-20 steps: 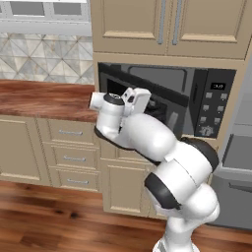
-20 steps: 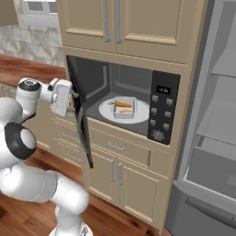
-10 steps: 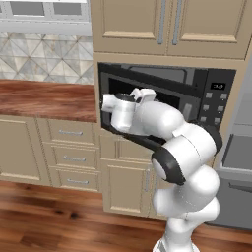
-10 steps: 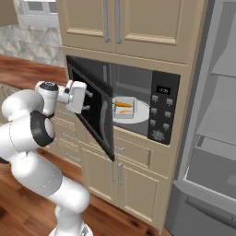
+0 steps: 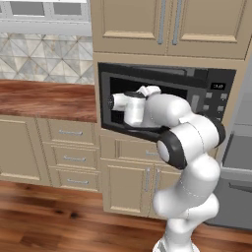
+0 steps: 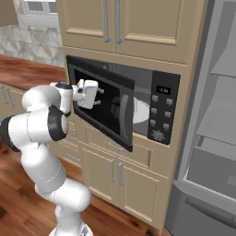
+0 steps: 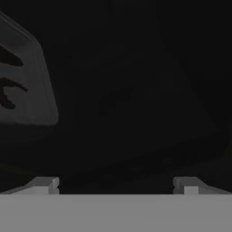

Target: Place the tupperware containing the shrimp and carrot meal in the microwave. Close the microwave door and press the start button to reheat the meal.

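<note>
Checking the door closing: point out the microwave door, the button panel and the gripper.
microwave door [image 6: 108, 113]: right base view, on its dark glass window.
button panel [image 6: 162, 115]: right base view, among the buttons under the display.
gripper [image 6: 99, 95]: right base view, between its open fingertips, at the door's glass.

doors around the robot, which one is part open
The microwave door, black with dark glass, stands ajar; the beige cabinet doors above it are shut flat.

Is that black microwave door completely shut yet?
No, the microwave door stands partly ajar in the right base view, with a slice of the white turntable plate showing past its edge.
</note>
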Robot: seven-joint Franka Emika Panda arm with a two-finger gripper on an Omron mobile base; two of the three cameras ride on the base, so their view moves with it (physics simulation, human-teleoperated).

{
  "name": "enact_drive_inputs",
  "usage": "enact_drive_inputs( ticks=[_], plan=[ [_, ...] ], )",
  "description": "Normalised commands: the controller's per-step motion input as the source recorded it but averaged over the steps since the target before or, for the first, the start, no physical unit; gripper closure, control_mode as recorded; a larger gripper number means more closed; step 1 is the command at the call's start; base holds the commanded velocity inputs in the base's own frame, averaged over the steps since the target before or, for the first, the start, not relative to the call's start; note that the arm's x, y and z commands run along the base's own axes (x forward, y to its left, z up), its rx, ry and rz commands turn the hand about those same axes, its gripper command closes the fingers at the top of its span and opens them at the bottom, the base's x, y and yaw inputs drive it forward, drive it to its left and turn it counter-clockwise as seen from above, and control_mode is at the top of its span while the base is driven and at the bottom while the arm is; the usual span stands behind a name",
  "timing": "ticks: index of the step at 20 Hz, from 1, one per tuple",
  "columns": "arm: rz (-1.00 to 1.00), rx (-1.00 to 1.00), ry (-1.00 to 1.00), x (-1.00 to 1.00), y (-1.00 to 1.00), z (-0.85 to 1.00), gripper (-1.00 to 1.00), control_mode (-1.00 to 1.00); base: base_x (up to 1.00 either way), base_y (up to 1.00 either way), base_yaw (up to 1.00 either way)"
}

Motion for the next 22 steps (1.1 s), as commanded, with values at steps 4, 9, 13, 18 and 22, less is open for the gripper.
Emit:
enact_drive_inputs(
  ticks=[4, 9, 13, 18, 22],
  plan=[
    [0.15, 0.00, -0.09, 0.59, -0.31, 0.00, -1.00, -1.00, 0.00, 0.00, 0.00],
    [0.17, 0.00, -0.06, 0.61, -0.32, 0.00, -1.00, -1.00, 0.00, 0.00, 0.00],
    [0.18, 0.00, -0.05, 0.55, -0.33, 0.00, -1.00, -1.00, 0.00, 0.00, 0.00],
    [0.17, 0.00, -0.01, 0.40, -0.27, 0.00, -1.00, -1.00, 0.00, 0.00, 0.00],
    [0.14, -0.01, 0.00, 0.02, -0.22, 0.20, -1.00, -1.00, 0.00, 0.00, 0.00]
  ],
)
